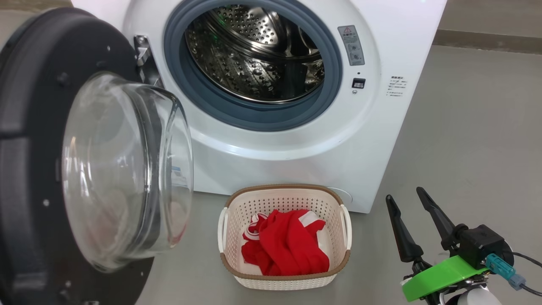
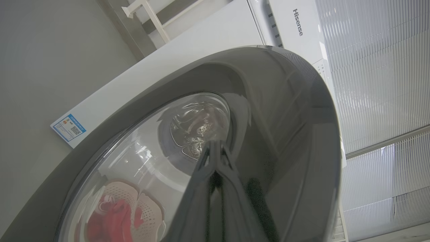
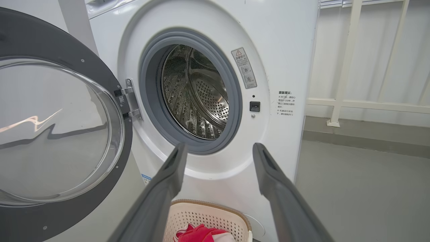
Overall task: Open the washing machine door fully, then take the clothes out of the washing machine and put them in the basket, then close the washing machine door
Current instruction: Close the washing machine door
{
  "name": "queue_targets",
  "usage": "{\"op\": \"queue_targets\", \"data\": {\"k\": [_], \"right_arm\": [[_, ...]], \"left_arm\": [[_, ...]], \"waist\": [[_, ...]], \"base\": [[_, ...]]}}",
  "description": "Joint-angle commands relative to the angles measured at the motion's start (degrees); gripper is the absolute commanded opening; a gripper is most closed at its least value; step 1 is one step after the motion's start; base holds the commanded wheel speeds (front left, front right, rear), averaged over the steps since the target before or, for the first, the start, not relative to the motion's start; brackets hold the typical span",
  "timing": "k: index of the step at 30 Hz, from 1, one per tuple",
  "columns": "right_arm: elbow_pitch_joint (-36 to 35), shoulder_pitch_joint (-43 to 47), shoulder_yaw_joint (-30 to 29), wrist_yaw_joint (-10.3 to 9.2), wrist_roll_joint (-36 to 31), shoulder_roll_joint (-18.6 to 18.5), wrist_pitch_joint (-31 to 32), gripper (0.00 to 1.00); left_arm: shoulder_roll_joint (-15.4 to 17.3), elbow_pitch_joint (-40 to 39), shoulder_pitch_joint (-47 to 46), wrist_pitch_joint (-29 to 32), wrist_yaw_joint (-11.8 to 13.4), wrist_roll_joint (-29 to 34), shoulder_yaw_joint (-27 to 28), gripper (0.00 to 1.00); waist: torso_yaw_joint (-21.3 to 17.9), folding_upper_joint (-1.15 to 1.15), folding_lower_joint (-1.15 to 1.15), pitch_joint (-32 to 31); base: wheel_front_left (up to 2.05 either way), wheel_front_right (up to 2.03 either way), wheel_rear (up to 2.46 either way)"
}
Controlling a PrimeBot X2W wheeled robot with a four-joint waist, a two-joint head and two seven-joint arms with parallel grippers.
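Observation:
The white washing machine [image 1: 381,127] stands with its steel drum [image 1: 254,55] showing no fabric. The washing machine door [image 1: 25,148] hangs swung out to the left, its clear bowl window [image 1: 123,169] bulging toward me. On the floor in front sits the basket [image 1: 283,187] with the red clothes [image 1: 288,243] inside. My right gripper [image 1: 404,194] is open at the lower right, right of the basket; in the right wrist view this gripper [image 3: 219,148] points at the machine front above the basket [image 3: 208,215]. My left gripper [image 2: 213,143] is shut, tips close against the door's [image 2: 285,134] outer face.
Grey floor [image 1: 465,148] stretches to the right of the machine. A white railing [image 3: 346,67] runs along the wall at the right. A blue label [image 2: 69,127] is stuck on the machine's front panel. The door latch slot [image 1: 358,83] sits right of the drum opening.

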Motion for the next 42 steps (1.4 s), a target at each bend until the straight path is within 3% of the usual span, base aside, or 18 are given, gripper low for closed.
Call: {"op": "queue_targets", "data": {"k": [1, 9, 22, 42], "right_arm": [[-1.2, -1.3, 1.6, 0.36, 0.0, 0.0, -0.4, 1.00], [-1.1, -1.1, 1.7, 0.36, 0.1, 0.2, -0.4, 1.00], [-0.8, -1.5, 1.8, 0.36, 0.4, 0.4, -0.4, 1.00], [-1.0, -1.6, 1.5, 0.36, 0.3, 0.4, -0.4, 1.00]], "left_arm": [[0.5, -3.1, 0.8, 0.9, 0.5, -0.3, -0.8, 0.00], [-2.6, -10.8, 5.0, 2.0, 3.0, -2.5, -5.1, 0.00], [-2.9, -18.2, 11.9, -3.0, 6.4, -8.6, -14.4, 0.00], [-2.9, -20.4, 15.7, -7.1, 7.7, -11.9, -18.3, 0.00]], "waist": [[-0.4, 0.00, 0.00, -0.3], [-2.0, 0.00, 0.00, -0.5], [-5.6, 0.00, 0.00, 0.3], [-10.8, 0.00, 0.00, 0.4]], "base": [[0.00, 0.00, 0.00], [0.00, 0.00, 0.00], [0.00, 0.00, 0.00], [0.00, 0.00, 0.00]]}}
